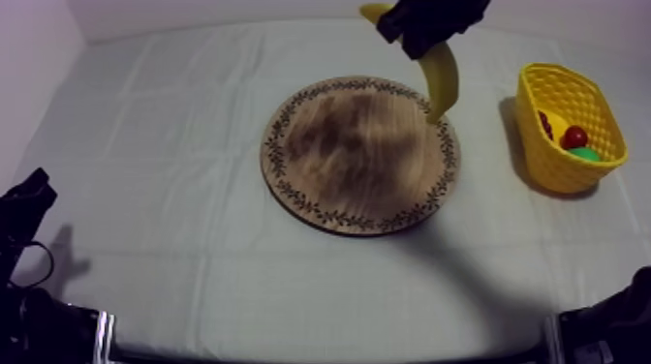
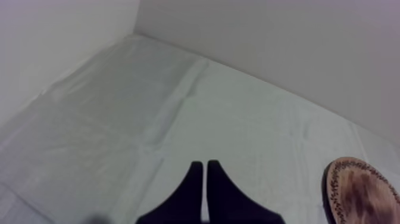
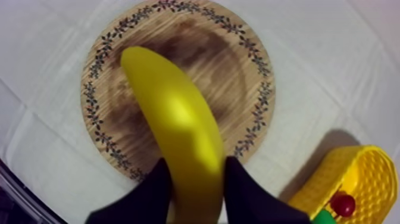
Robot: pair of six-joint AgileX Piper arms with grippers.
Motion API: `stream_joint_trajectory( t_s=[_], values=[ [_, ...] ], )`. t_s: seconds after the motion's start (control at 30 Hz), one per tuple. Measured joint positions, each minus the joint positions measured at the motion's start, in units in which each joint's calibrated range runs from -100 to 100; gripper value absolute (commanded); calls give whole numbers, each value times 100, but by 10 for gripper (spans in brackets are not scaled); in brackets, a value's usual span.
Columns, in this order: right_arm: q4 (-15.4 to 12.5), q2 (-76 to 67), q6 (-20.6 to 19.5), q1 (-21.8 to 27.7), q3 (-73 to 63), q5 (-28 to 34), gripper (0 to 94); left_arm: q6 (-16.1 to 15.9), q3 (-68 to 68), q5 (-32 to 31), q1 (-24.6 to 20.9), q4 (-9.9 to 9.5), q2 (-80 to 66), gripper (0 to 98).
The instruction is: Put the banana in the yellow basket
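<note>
Our right pincer (image 3: 195,173) is clamped on the banana (image 3: 178,119), its long axis running straight out from the fingers, one end over the wooden board (image 3: 238,59) beneath. Beside the pincer stands the yellow basket (image 3: 357,173). Our left pincer (image 2: 205,170), fingers together, hangs over grey-white cloth (image 2: 119,119), a pale wall (image 2: 268,47) beyond.

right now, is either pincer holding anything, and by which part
The right pincer is shut on the banana, gripping it near its middle; the rest hangs above the wooden board. The left pincer is shut on nothing.
</note>
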Motion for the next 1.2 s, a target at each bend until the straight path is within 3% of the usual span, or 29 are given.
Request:
stream_joint_trajectory(
  t_s=[0.33,0.97,1.2],
  values=[
    [18,-323,90,500,361,82,191,0,0,0,0,0,0,1],
    [271,-612,276,2537,1245,-254,212,0,0,0,0,0,0,1],
    [284,-510,306,3007,1266,-374,217,0,0,0,0,0,0,1]
  ],
)
